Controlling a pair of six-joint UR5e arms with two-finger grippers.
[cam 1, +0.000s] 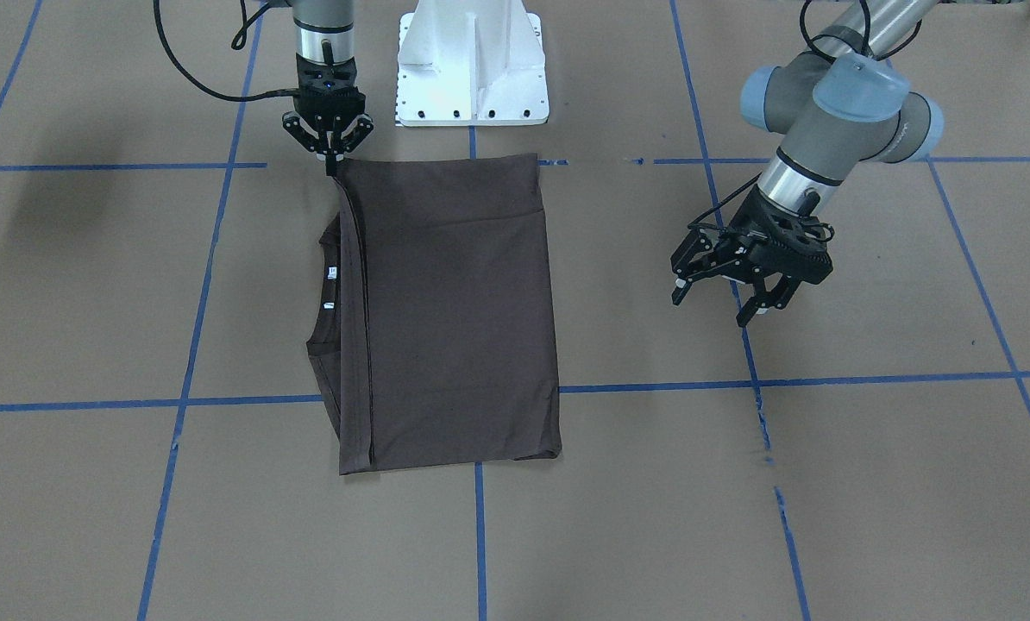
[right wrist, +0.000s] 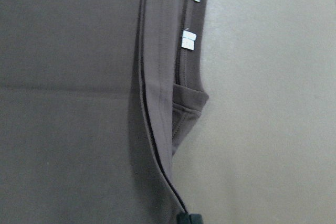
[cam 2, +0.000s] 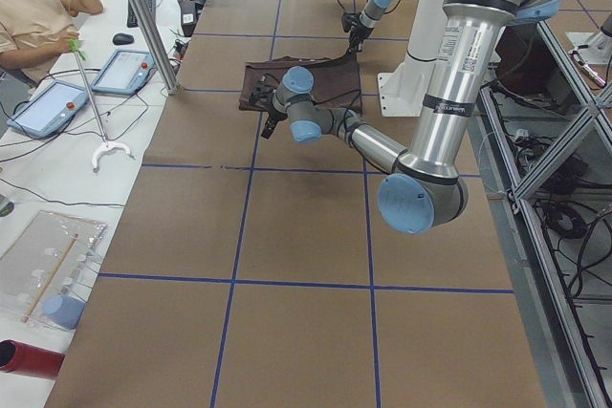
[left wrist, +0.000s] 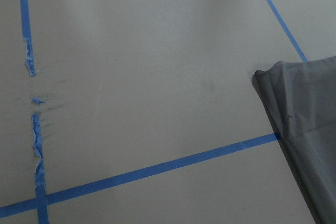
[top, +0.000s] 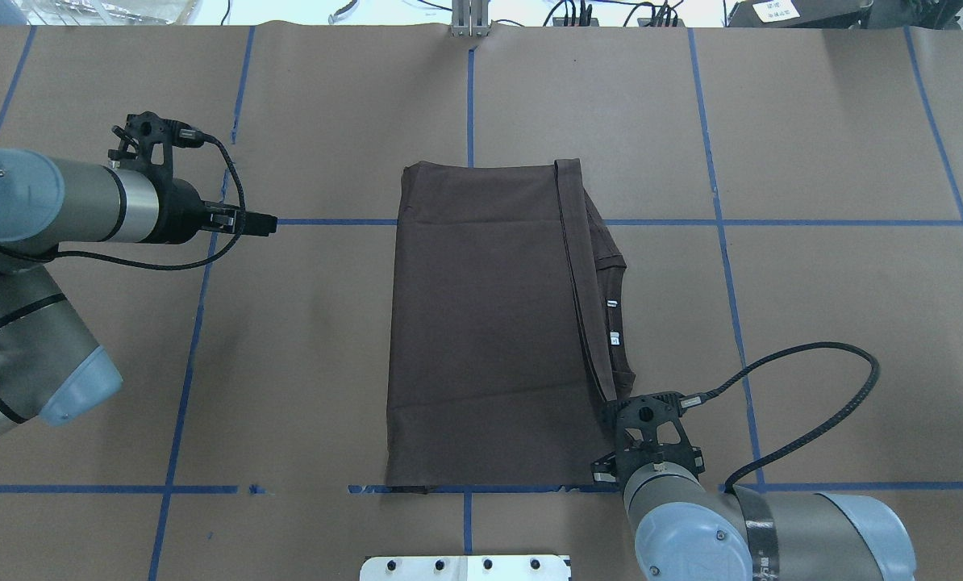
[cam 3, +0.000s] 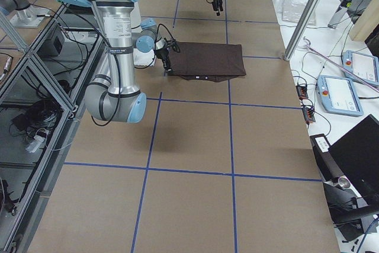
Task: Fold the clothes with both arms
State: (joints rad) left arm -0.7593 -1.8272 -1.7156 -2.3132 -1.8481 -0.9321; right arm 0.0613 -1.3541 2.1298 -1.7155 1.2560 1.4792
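Note:
The dark brown T-shirt (cam 1: 455, 310) lies folded into a rectangle mid-table, with its collar and white neck tags (cam 1: 331, 273) showing from under the folded edge. My right gripper (cam 1: 335, 164) is shut on the shirt's corner nearest the robot base, and that hem edge lifts slightly toward it. The right wrist view shows the hem (right wrist: 157, 129), the tags (right wrist: 188, 40) and one fingertip (right wrist: 189, 217). My left gripper (cam 1: 712, 309) hangs open above bare table, well clear of the shirt's other side (top: 481, 323). The left wrist view shows only a shirt corner (left wrist: 299, 114).
The white pedestal base (cam 1: 472, 65) stands just behind the shirt. Blue tape lines (cam 1: 480, 535) grid the brown table cover. A seated person (cam 2: 38, 7) and tablets (cam 2: 48, 107) are at a side table beyond the table's left end.

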